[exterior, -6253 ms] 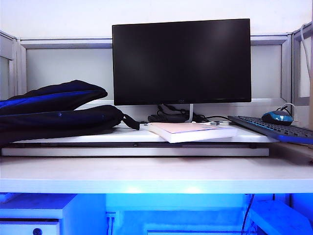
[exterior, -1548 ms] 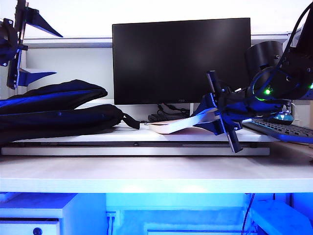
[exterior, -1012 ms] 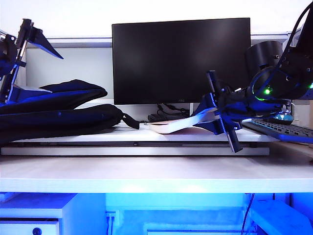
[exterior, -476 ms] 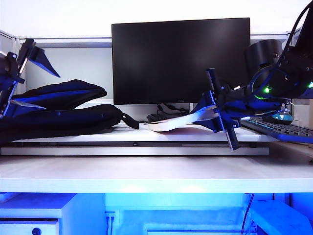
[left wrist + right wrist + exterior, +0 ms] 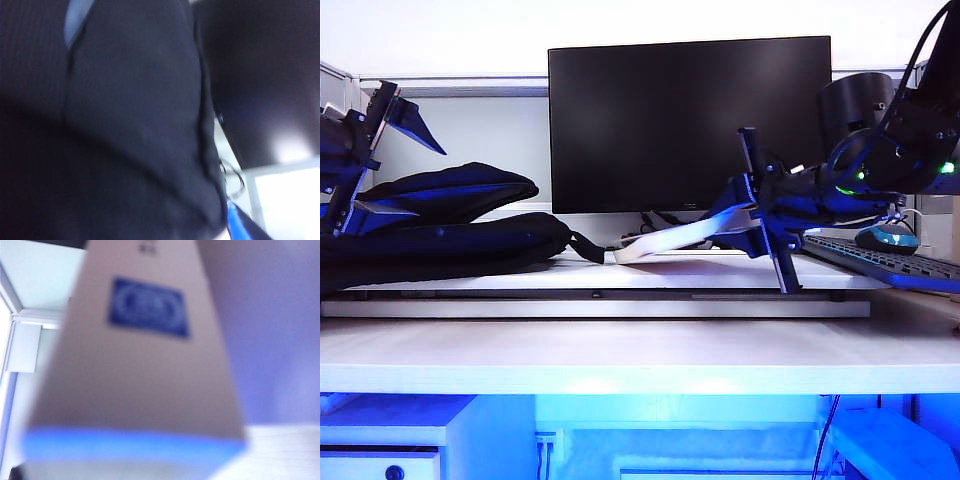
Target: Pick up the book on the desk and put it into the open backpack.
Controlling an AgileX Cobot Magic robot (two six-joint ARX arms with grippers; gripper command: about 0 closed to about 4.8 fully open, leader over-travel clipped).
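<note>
My right hand (image 5: 752, 212) pinches the book (image 5: 670, 242) by one end, its far end drooping to the surface (image 5: 620, 350). My left hand (image 5: 365, 150), spread wide, hovers at the backpack (image 5: 440, 230). Lift begun; carry and insertion remain.

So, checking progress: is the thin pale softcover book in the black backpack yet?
No. The book hangs bent from the right gripper, outside the black backpack.
</note>
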